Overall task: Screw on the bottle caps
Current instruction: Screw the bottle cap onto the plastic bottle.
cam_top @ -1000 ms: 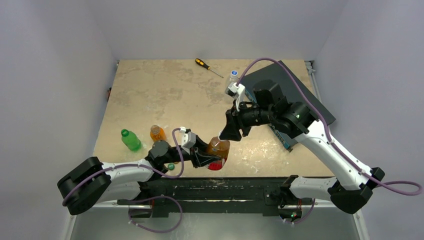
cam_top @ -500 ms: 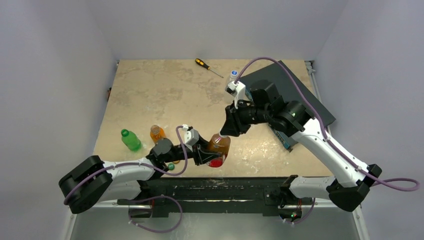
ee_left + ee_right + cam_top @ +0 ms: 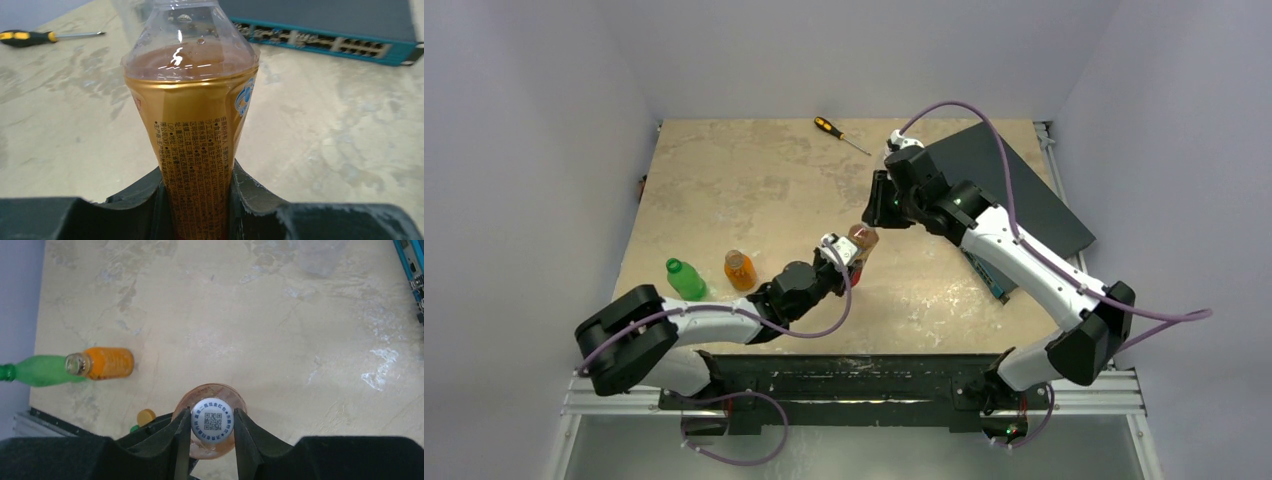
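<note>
An amber bottle point(image 3: 195, 125) with a gold label is clamped low on its body by my left gripper point(image 3: 197, 200), which holds it over the middle of the table point(image 3: 856, 245). A white cap point(image 3: 213, 422) with a printed code sits on its neck. My right gripper point(image 3: 212, 427) comes from above, shut on that cap with a finger pressed on each side. Left of them are an orange bottle point(image 3: 102, 363) with an open neck and a green bottle point(image 3: 37, 371). A yellow-orange cap point(image 3: 146, 416) and a green cap point(image 3: 134, 428) lie loose beside the left arm.
A black-and-orange screwdriver point(image 3: 839, 132) lies at the back of the table. A dark slab point(image 3: 1024, 190) with a teal-edged network box point(image 3: 325, 42) occupies the right side. The green bottle point(image 3: 686, 280) and orange bottle point(image 3: 740, 270) are near the front left.
The left arm carried the amber bottle from the near edge toward the table's middle. The right gripper's fingers narrowed onto the white cap.
</note>
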Motion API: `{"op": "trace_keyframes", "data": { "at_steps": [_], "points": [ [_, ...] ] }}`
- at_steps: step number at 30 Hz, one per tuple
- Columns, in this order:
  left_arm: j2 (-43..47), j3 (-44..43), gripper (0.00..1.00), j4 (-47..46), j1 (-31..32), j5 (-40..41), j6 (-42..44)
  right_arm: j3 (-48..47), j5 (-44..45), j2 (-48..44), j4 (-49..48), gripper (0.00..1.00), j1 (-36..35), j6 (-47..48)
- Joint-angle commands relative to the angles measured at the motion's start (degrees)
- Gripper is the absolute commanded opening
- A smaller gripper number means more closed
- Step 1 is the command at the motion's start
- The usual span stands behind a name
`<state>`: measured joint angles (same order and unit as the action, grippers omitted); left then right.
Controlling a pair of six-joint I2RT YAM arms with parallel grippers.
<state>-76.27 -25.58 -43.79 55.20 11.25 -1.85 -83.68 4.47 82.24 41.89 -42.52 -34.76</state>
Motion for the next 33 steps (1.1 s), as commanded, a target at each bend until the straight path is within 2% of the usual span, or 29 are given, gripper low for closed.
{"op": "trace_keyframes", "data": {
  "at_steps": [1, 3, 5, 7, 8, 9, 10, 11, 13, 14, 21, 25, 29, 33],
  "points": [
    [-3.91, -9.34, 0.0, -15.95, 3.86, 15.67, 9.89, -0.37, -0.74, 5.37, 2.42, 0.01, -2.74, -9.85],
    [-5.04, -10.13, 0.0, -15.58, 4.39, 17.13, 9.97, -1.36, -0.14, 6.04, 2.2, 0.04, -2.74, -10.67],
    [-5.01, -9.52, 0.0, -15.15, 4.48, 16.59, 9.02, -2.32, -0.16, 5.9, 1.78, 0.12, -2.74, -10.81],
    [-4.03, -8.26, 0.0, -13.37, 4.48, 14.85, 7.75, -3.05, -1.72, 4.8, 1.3, 0.26, -2.68, -11.1],
    [-3.23, -7.35, 0.0, -12.63, 4.43, 13.12, 6.92, -3.37, -0.76, 3.87, 0.8, 0.36, -2.61, -10.64],
    [-2.62, -6.61, 0.0, -11.69, 4.0, 10.37, 6.19, -3.86, -0.03, 2.85, 0.79, 0.06, -2.44, -10.07],
    [-1.98, -6.2, 0.0, -9.64, 3.67, 7.69, 5.2, -4.59, 0.24, 1.84, 0.89, 0.51, -2.09, -9.28],
    [-1.36, -5.8, 0.0, -7.6, 3.23, 4.92, 3.91, -5.26, 0.23, 0.88, 0.98, 0.64, -1.56, -8.45],
    [-0.22, -4.06, 0.0, -5.82, 1.67, -1.62, -0.45, -6.23, 0.05, -1.2, 0.94, 0.83, -0.42, -6.5],
    [0.37, -3.16, 0.0, -5.6, 0.52, -4.81, -2.36, -6.53, 0.13, -2.39, 0.77, 0.96, -0.01, -5.41],
    [3.93, 0.26, 0.0, -5.28, -5.43, -26.96, -11.84, -2.15, -4.33, -12.02, -3.04, 0.99, 3.06, 7.04],
    [5.27, 2.79, 0.0, -11.1, -8.04, -38.75, -18.83, 3.59, -15.24, -17.43, -6.99, 0.99, 6.12, 13.96],
    [5.1, 6.29, 0.0, -21.88, -10.78, -48.15, -28.05, 7.66, -25.55, -20.72, -8.5, 0.93, 6.55, 18.13],
    [1.88, 10.24, 0.0, -39.39, -13.0, -54.5, -39.4, 11.55, -33.24, -23.43, -13.36, 0.84, 6.61, 18.55]
  ]
}}
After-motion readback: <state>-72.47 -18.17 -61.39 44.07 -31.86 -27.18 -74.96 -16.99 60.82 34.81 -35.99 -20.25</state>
